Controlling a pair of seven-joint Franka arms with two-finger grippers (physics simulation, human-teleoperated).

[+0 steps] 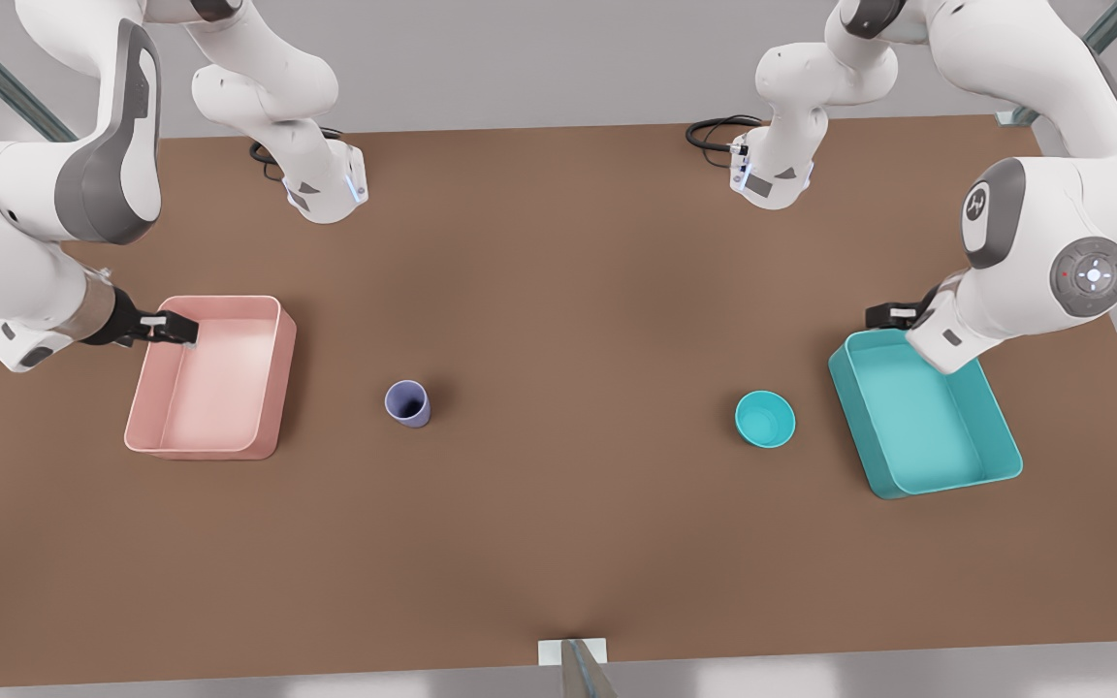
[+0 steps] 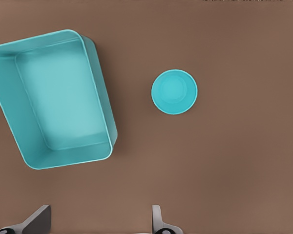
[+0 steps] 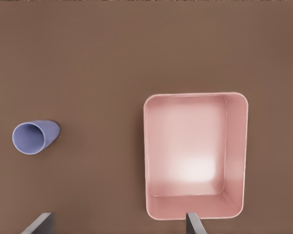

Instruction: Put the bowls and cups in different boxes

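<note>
The teal bowl (image 1: 765, 419) (image 2: 174, 91) stands upright on the brown table, just left of the teal box (image 1: 922, 417) (image 2: 63, 97) in the front view. The lavender cup (image 1: 407, 402) (image 3: 34, 136) stands upright to the right of the pink box (image 1: 214, 388) (image 3: 190, 146). Both boxes hold nothing. My left gripper (image 1: 893, 315) (image 2: 97, 226) hovers open above the teal box's far end. My right gripper (image 1: 175, 330) (image 3: 117, 226) hangs open over the pink box's far edge. Neither gripper touches anything.
The two arm bases (image 1: 326, 189) (image 1: 772, 179) stand at the table's far side with black cables (image 1: 714, 131) beside them. A metal post (image 1: 573, 664) stands at the near edge. Bare brown tabletop (image 1: 578, 388) lies between cup and bowl.
</note>
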